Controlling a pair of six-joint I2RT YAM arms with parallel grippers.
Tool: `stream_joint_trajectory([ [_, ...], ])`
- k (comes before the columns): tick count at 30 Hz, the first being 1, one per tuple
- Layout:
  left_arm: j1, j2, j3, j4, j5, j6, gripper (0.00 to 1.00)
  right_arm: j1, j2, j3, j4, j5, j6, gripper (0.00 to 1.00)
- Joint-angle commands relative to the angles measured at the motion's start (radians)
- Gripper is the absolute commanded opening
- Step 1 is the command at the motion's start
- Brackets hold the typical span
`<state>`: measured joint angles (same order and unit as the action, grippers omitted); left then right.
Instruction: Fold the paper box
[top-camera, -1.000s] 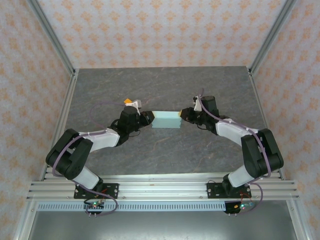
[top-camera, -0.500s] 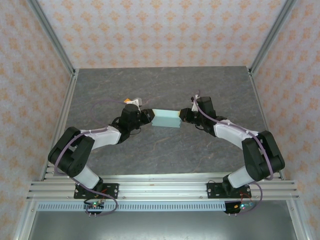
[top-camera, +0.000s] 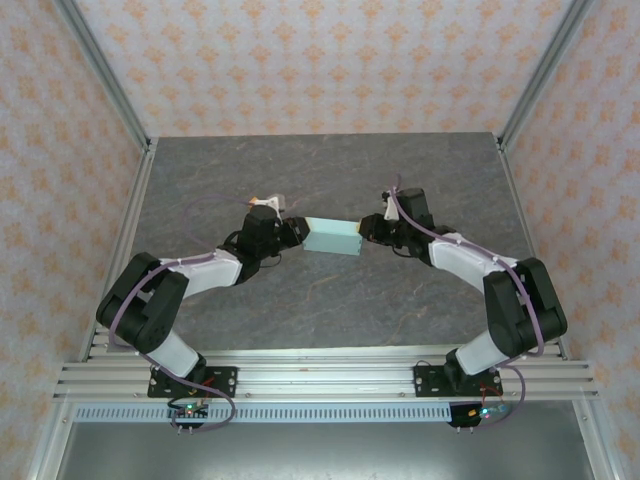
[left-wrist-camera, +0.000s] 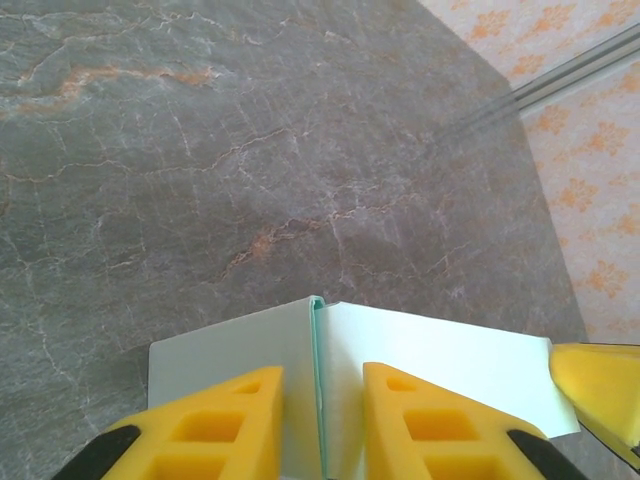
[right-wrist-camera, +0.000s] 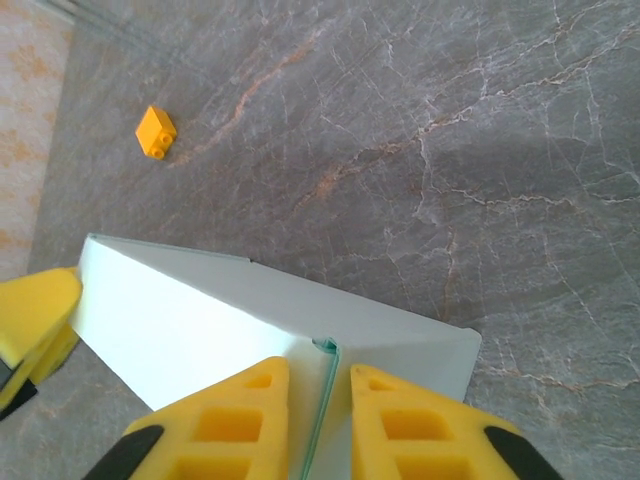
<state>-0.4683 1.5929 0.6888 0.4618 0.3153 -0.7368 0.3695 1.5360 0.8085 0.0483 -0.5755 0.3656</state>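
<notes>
Left hand (top-camera: 297, 233), partly open: its two yellow fingers (left-wrist-camera: 215, 425) stand on either side of a thin upright fold of card at the left end of the paper box (top-camera: 333, 238), gripping it. Right hand (top-camera: 368, 230), likewise partly open, pinching the matching card fold at the box's right end. Paper box: pale mint-green, rectangular, spanning the gap between the two hands over the middle of the tabletop (top-camera: 330, 170), long axis running left to right and slightly skewed; whether its underside touches the tabletop cannot be told. Left wrist view: a yellow fingertip of the right hand touches the far end of the box; right wrist view: a fingertip of the left hand does the same at the opposite end. Tabletop: grey stone-look surface with rust-coloured veins. Orange block (right-wrist-camera: 156, 132): small, studded, lying on the tabletop well apart from the box, beyond its left end. Surround: peach patterned walls (top-camera: 320, 60), aluminium rails (top-camera: 320, 380) along the near edge
</notes>
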Motion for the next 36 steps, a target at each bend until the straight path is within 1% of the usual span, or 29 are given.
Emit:
stream_joint_trajectory([
  [1,-0.013,0.101,-0.144,-0.237,0.050,-0.014,0.23,0.017,0.115,-0.148,-0.206,0.030,0.033,0.13],
  [5,-0.012,0.137,-0.170,-0.180,0.042,-0.041,0.21,0.019,0.128,-0.181,-0.146,0.054,0.054,0.09],
  [9,-0.013,0.115,-0.126,-0.225,0.037,-0.021,0.21,0.020,0.102,-0.163,-0.143,0.065,0.009,0.08],
  [15,-0.012,0.061,-0.023,-0.301,0.017,0.014,0.23,0.020,0.061,-0.027,-0.209,0.022,-0.045,0.15],
  [20,-0.014,0.064,0.066,-0.315,0.035,0.004,0.26,0.020,0.084,0.111,-0.224,-0.018,-0.058,0.19],
  [24,-0.013,0.067,0.114,-0.338,0.029,0.008,0.27,0.019,0.102,0.184,-0.252,-0.034,-0.077,0.22],
  [28,-0.014,0.046,0.107,-0.318,0.041,0.001,0.29,0.019,0.079,0.196,-0.267,-0.056,-0.111,0.23],
  [36,-0.036,-0.027,0.022,-0.268,0.064,-0.003,0.35,0.044,0.021,0.138,-0.264,-0.064,-0.170,0.26],
])
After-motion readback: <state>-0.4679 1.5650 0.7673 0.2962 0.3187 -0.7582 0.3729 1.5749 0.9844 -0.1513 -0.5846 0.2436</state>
